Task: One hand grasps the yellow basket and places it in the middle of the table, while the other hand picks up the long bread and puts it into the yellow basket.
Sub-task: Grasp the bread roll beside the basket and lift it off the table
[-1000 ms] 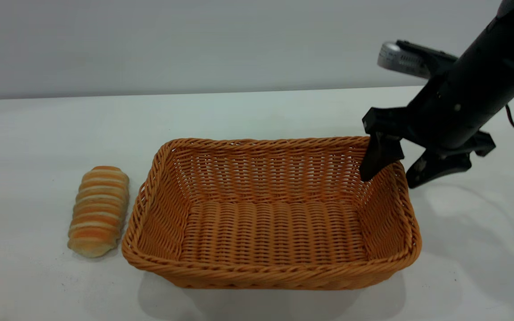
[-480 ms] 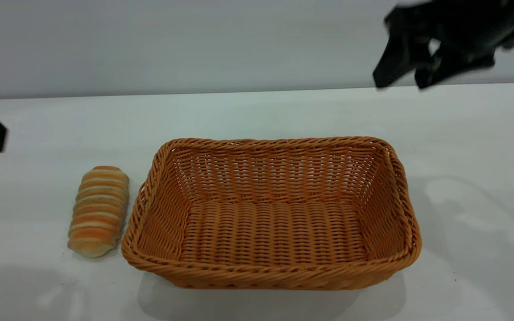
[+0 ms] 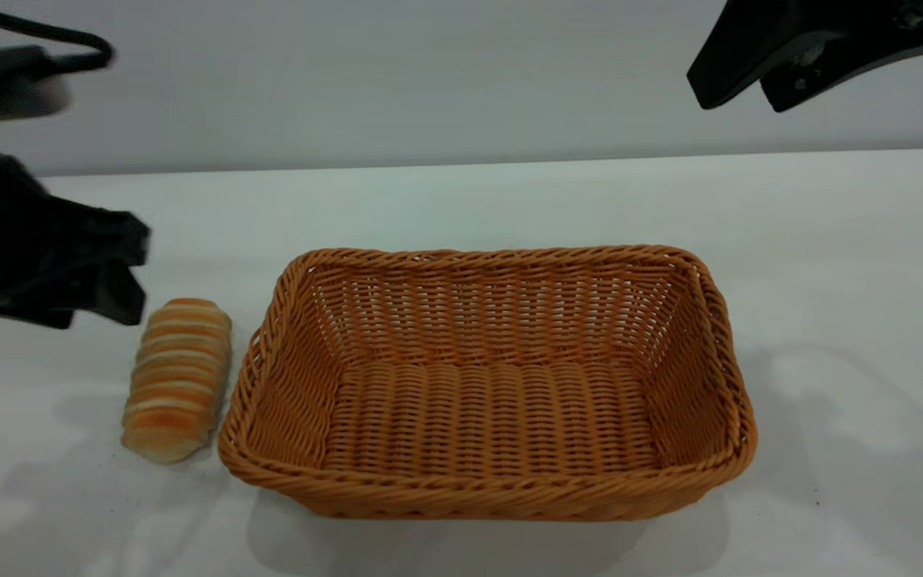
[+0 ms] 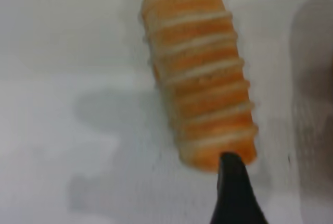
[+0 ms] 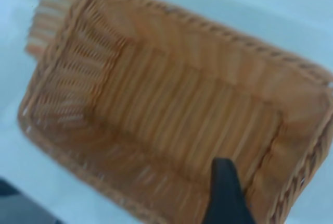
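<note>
The yellow basket (image 3: 489, 385) stands with nothing in it at the middle of the table (image 3: 509, 200); the right wrist view looks down into the basket (image 5: 171, 125). The long bread (image 3: 179, 378) lies on the table just left of the basket, striped orange and cream, and fills the left wrist view as well (image 4: 200, 73). My left gripper (image 3: 129, 272) hovers open just behind and left of the bread's far end, with one fingertip (image 4: 229, 169) over the bread's near end. My right gripper (image 3: 738, 96) hangs open high above the basket's right rear corner, holding nothing; one finger (image 5: 223, 187) shows over the basket.
A plain grey wall runs behind the table. The left arm's cable (image 3: 45, 32) loops at the upper left. Bare white tabletop lies to the right of the basket and behind it.
My right gripper left the basket's right rim and rose to the top right. The left arm came in from the left edge toward the bread. Basket and bread have not moved.
</note>
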